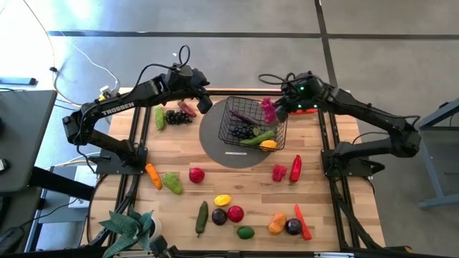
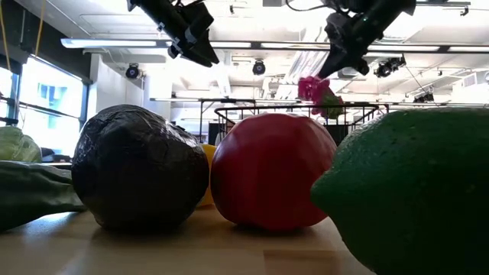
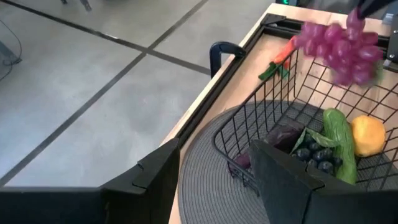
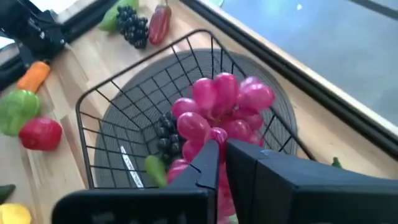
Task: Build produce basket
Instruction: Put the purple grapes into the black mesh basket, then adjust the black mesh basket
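The pink grape bunch (image 4: 221, 115) hangs over the far right edge of the basket (image 1: 233, 107), pinched in the right gripper (image 4: 221, 152). The basket sits on the round grey mat (image 1: 215, 147) and already holds dark grapes, a cucumber and a yellow fruit. To drop cleanly, the bunch should be carried further inside the rim, lowered, then released. The left gripper (image 1: 203, 104) hovers just left of the basket, fingers spread and empty.

From table height the dark plum (image 2: 141, 177), red fruit (image 2: 271, 171) and green fruit (image 2: 416, 191) loom so close that they hide most of the basket (image 2: 229, 116). The green fruit runs off the right edge. The pink grapes (image 3: 341, 46) blur in the left wrist view.
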`<state>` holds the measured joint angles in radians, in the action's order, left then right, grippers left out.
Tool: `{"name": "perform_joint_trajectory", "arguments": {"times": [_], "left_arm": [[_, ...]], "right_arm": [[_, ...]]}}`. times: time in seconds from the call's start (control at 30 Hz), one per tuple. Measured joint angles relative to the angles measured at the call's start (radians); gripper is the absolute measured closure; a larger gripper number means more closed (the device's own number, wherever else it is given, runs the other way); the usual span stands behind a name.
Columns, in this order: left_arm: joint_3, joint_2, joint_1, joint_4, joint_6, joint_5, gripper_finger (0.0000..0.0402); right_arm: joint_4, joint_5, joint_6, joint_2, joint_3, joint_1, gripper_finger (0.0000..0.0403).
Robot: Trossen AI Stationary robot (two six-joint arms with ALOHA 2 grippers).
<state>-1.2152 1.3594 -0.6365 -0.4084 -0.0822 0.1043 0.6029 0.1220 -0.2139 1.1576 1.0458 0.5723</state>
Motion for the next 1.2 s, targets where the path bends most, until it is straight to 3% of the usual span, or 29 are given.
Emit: {"name": "perform_joint_trajectory", "arguments": {"times": [0.47, 0.8, 1.2], "left_arm": [[0.0, 0.0, 0.0, 0.0, 0.0, 0.0, 0.0218], [0.0, 0.0, 0.0, -0.026, 0.014, 0.0, 0.0218], [0.0, 0.049, 0.001, -0.246, 0.081, -0.055, 0.0218]], "right_arm": [[0.0, -0.024, -0.115, -0.007, 0.0, -0.007, 0.0251], [0.152, -0.284, -0.274, -0.094, 0.0, -0.003, 0.0243], [0.413, -0.302, -0.487, -0.048, 0.001, -0.004, 0.0243]]}}
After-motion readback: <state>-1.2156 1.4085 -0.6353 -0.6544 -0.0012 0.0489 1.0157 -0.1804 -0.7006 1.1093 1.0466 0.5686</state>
